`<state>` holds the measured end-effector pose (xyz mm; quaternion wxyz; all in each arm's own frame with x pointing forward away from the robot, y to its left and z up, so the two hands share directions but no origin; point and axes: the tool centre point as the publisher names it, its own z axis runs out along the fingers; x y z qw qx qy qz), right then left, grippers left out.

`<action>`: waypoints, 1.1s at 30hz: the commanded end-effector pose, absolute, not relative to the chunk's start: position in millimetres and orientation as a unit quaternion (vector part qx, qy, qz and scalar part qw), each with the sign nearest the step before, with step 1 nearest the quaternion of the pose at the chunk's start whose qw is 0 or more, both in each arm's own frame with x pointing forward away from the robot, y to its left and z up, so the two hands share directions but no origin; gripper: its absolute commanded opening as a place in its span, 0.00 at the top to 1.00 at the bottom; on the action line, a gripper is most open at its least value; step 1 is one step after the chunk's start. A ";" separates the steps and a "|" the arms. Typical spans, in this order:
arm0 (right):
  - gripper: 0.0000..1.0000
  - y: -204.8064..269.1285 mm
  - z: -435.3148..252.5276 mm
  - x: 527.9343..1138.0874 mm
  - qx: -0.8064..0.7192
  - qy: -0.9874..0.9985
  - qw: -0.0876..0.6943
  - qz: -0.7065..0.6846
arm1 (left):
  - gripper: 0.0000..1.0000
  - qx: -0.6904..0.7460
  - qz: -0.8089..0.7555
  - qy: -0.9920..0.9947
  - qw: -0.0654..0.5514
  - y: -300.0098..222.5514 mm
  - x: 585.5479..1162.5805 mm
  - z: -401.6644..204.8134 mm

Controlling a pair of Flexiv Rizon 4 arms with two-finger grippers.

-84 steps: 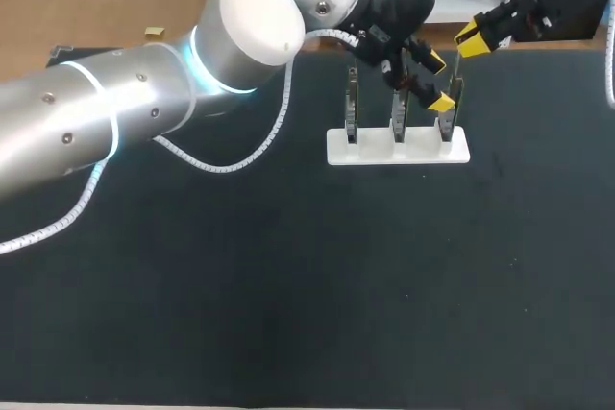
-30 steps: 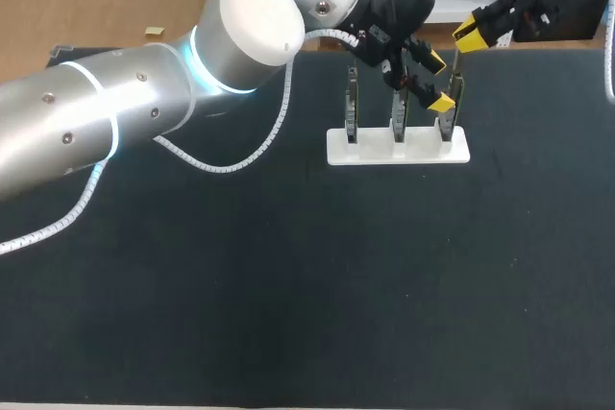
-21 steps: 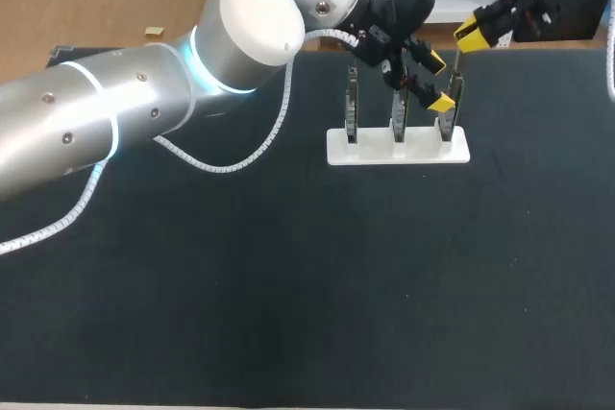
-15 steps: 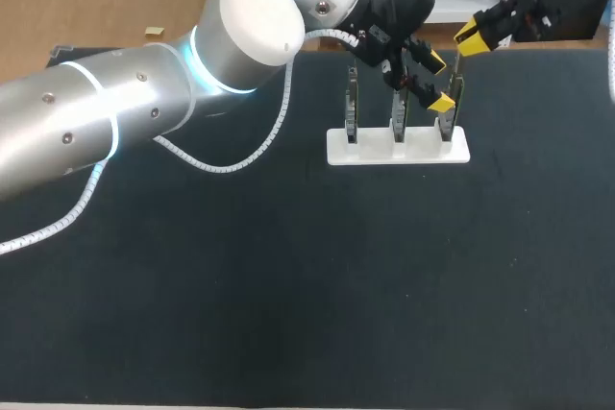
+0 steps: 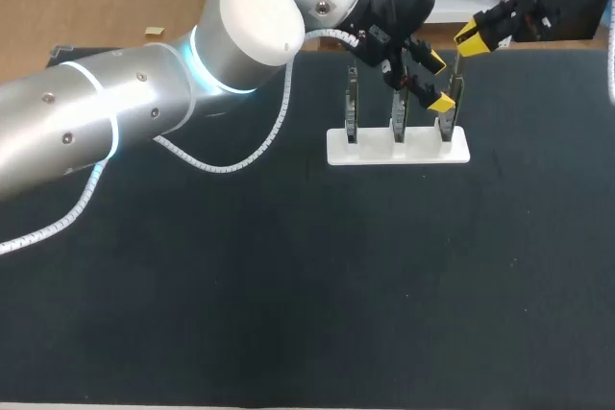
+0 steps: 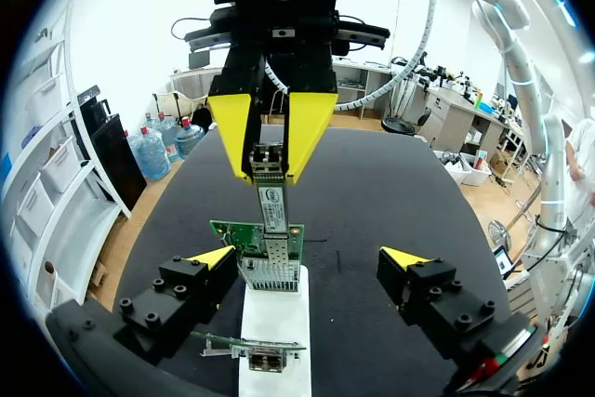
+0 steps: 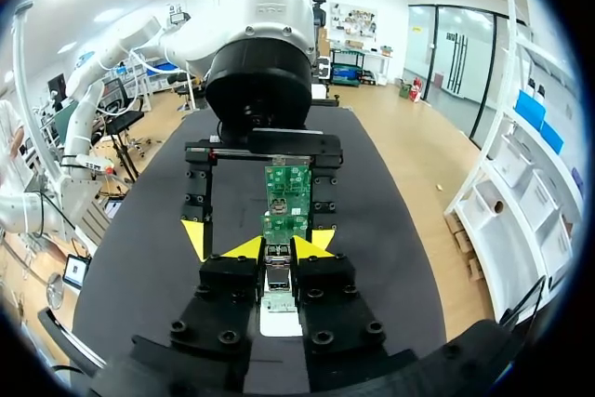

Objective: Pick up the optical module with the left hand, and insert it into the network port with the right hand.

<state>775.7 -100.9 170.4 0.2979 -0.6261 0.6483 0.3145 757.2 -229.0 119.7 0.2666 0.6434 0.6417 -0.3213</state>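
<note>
On the dark counter [image 5: 288, 314], my left arm [image 5: 144, 103] reaches across to a white stand [image 5: 399, 146] that carries upright circuit boards. The left end effector [image 6: 307, 257] is spread, one finger on each side of the end board [image 6: 244, 237], gripping nothing. The right end effector [image 6: 271, 148] comes in from above, pinching the optical module [image 6: 271, 197] by its rear end. The module's nose is at the mouth of the network port [image 6: 270, 271] on that board; how deep it sits I cannot tell. Its long axis runs upright, in line with the port, nose down. I judge it light and stiff, with a smooth metal shell that could slip. The flat sides near the rear look best for holding, and side load would likely strain the board.
</note>
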 end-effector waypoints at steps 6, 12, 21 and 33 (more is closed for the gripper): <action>1.00 -100.9 175.3 776.6 -0.629 0.644 0.307 0.307 | 0.00 0.644 -0.321 0.642 0.263 -230.2 759.1 120.4; 1.00 -101.7 175.5 777.2 -0.630 0.645 0.306 0.305 | 0.00 0.644 -0.321 0.642 0.263 -230.2 759.1 120.4; 1.00 -101.8 171.4 777.7 -0.628 0.647 0.303 0.308 | 0.00 0.644 -0.321 0.642 0.263 -230.2 759.1 120.4; 1.00 -102.1 165.9 778.0 -0.625 0.652 0.296 0.311 | 0.00 0.644 -0.321 0.642 0.263 -230.2 759.1 120.4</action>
